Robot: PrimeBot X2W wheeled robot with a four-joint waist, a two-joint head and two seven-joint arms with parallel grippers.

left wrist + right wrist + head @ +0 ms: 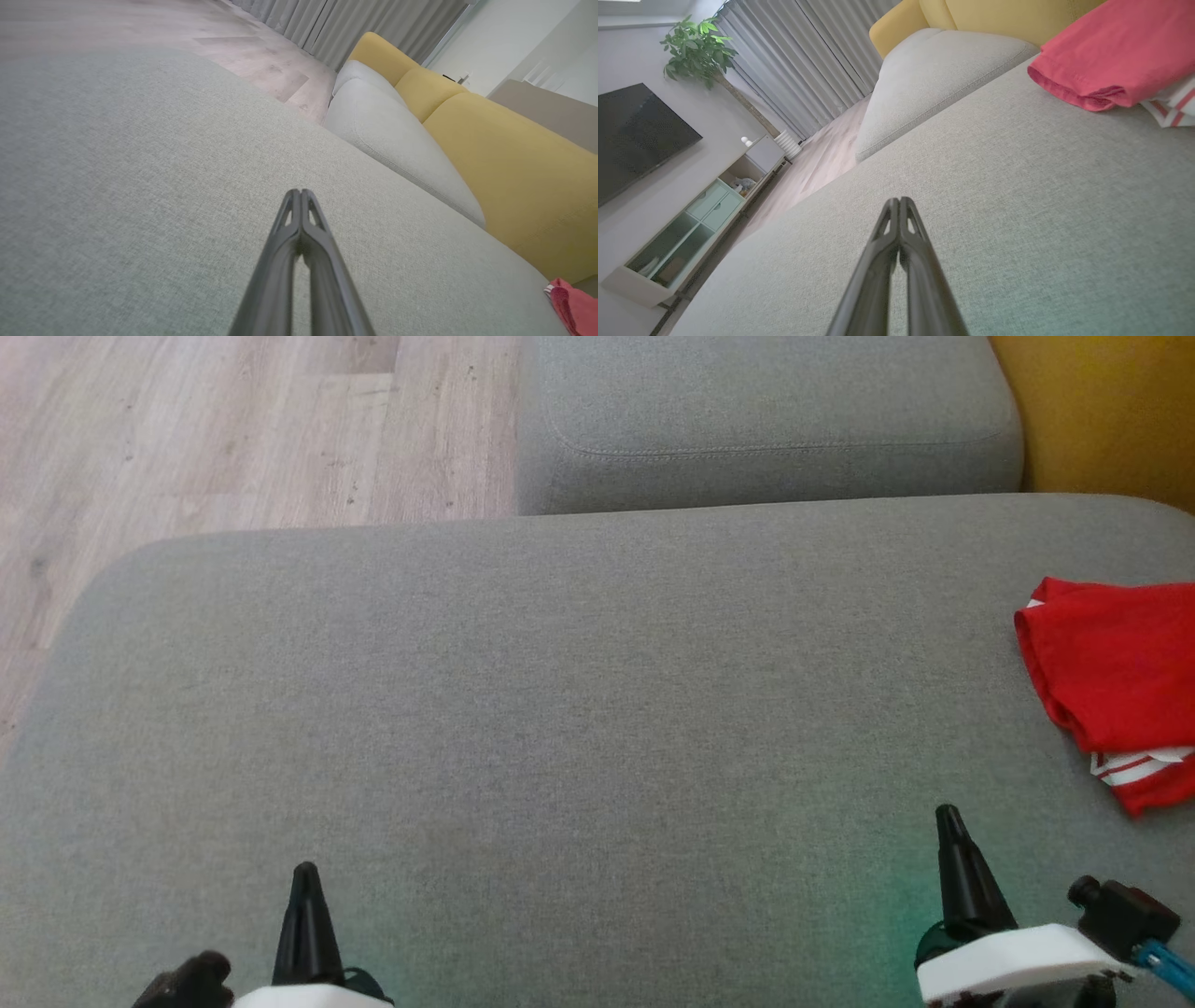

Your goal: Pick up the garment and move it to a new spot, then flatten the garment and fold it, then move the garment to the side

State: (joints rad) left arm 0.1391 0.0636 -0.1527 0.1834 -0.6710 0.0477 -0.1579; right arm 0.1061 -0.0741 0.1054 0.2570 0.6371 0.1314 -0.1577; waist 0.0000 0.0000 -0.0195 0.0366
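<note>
A wide grey fabric seat cushion (560, 709) carries everything here. A loosely folded red garment (1116, 681) with white-striped trim lies directly on it. The garment is ahead of and to the right of the right gripper (948, 816), near the cushion's right edge, and well apart from the left gripper (305, 872). A second grey cushion (766, 420) abuts the far edge, beyond both grippers' fingertips.

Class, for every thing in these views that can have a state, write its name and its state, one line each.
left gripper: shut, empty
right gripper: shut, empty
garment: loosely folded, lying on the grey cushion, not held
curtains: drawn closed
television: screen dark
</note>
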